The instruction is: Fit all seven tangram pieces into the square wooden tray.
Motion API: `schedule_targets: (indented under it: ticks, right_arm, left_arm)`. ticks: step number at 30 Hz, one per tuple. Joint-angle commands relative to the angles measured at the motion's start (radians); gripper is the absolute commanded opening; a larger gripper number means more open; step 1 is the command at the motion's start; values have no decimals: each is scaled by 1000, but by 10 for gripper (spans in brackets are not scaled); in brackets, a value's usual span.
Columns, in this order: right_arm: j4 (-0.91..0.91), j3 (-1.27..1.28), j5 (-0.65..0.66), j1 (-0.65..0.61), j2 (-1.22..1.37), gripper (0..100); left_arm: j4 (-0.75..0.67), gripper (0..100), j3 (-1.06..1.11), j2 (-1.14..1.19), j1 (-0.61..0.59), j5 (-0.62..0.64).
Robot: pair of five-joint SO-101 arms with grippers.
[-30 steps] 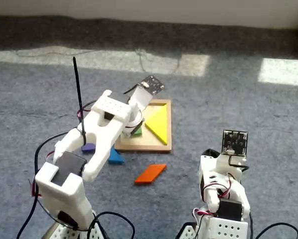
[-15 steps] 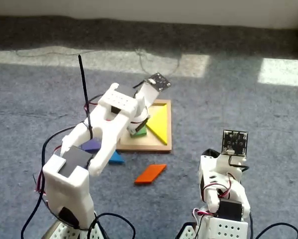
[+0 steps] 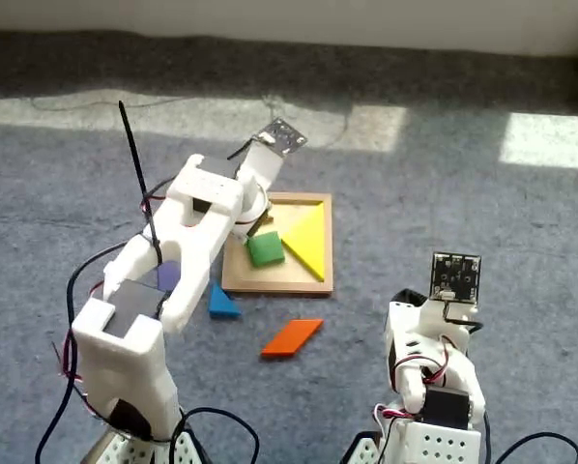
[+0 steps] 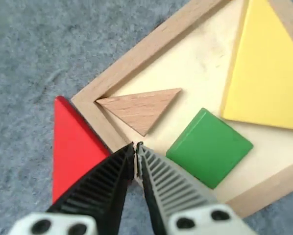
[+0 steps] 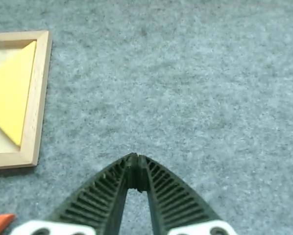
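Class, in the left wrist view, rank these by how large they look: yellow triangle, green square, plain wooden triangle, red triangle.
1. yellow triangle, though cut off by the frame.
2. green square and red triangle: too close to rank; the left hand hides part of the red one.
3. plain wooden triangle.

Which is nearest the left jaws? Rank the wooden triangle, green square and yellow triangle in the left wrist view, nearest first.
1. Wooden triangle, in the tray corner, just beyond the jaws' tips.
2. Green square, in the tray beside it.
3. Yellow triangle, across the tray, farthest.
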Motion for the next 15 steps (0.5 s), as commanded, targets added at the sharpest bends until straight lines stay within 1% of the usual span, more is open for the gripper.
schedule_targets:
  ticks: [1,4,15]
  right_arm:
    - [4,145,9,8,15,8]
    - [4,145,9,8,15,8]
    - [4,145,9,8,15,8]
  left_arm:
    - [-81,53,-42,42,-2,-5]
    - [-121,53,-42,71,10,-5]
    - [-120,53,-88,71,145,-5]
